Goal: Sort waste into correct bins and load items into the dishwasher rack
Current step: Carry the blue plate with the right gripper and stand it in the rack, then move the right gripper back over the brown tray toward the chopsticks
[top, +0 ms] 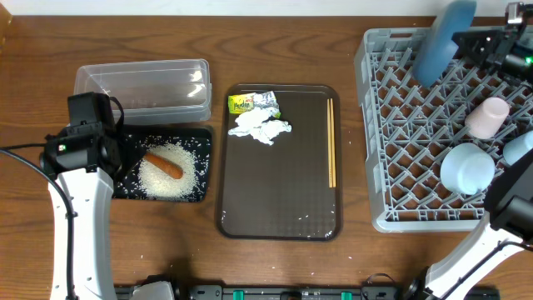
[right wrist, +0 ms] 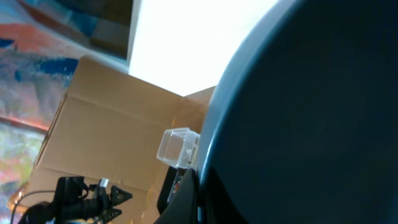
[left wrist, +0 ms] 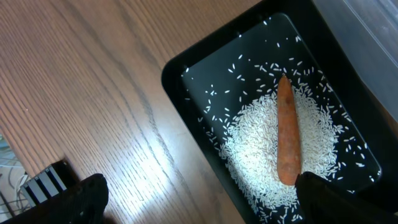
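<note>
The left gripper (left wrist: 199,202) hangs over the left end of the black tray (top: 125,179), its jaws spread wide with nothing between them. In the left wrist view one dark fingertip shows at each lower corner. The black tray lies on the wooden worktop (top: 42,50) at the left and holds a round heap of white rice (top: 166,177) with loose grains scattered around it. The orange carrot stick (top: 164,164) lies across the top of the heap. Just beyond the black tray, touching or nearly touching its far edge, stands the clear tub (top: 141,87).

The brown serving tray (top: 279,200) sits in the middle of the worktop. At its far left corner lies the yellow-green wrapper (top: 241,103), and the crumpled tissue (top: 260,127) lies just beside it on the near side. The chopsticks (top: 331,142) lie together along the tray's right side, running near to far.

The dishwasher rack (top: 416,167) fills the right side. The right gripper (top: 475,43) is above the rack's far edge with its jaws pinching the rim of the large dark-blue bowl (top: 441,37), which is held up on edge. That bowl fills most of the right wrist view. Among the rack's pegs towards the right sit the pale-pink cup (top: 487,117), the small light-blue bowl (top: 465,167) nearer, and the pale-blue cup (top: 518,148), which is partly hidden by the arm
</note>
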`<state>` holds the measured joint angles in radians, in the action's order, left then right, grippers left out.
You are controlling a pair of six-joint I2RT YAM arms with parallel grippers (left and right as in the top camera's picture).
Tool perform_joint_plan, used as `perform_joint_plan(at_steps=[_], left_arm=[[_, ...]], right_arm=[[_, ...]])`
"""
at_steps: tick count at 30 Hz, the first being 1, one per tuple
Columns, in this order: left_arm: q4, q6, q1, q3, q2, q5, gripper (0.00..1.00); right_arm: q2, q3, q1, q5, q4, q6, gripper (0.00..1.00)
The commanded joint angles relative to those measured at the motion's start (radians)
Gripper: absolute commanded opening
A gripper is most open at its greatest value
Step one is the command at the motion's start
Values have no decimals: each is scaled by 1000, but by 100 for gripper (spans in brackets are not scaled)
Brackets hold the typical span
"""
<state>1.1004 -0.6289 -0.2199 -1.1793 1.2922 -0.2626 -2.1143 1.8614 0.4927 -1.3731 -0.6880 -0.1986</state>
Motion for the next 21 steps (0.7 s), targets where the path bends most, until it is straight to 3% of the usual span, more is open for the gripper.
perform_joint_plan(at_steps=[1,3,5,7,8,10,14,21], left_arm=[[6,-5,-4,-12,2,-15,98],[6,-5,-4,-12,2,-15,98],[6,-5,-4,-12,2,-15,98],[6,-5,-4,-12,2,-15,99],[6,-5,-4,-12,2,-15,98],[6,-5,-4,-12,2,-15,98],[6,-5,-4,-12,2,-15,98],[6,-5,-4,-12,2,-15,98]], right_arm=[[37,-10,18,249,-61,27,1],[64,-10,18,338,-104,36,3],[97,-10,18,415,-136,35,27],[127,-9,18,476,-156,10,64],[146,-9,18,511,-165,-13,76],[181,-9,18,565,-178,-44,89],[266,-9,17,619,-197,-71,99],[431,-9,10,679,-192,-132,99]])
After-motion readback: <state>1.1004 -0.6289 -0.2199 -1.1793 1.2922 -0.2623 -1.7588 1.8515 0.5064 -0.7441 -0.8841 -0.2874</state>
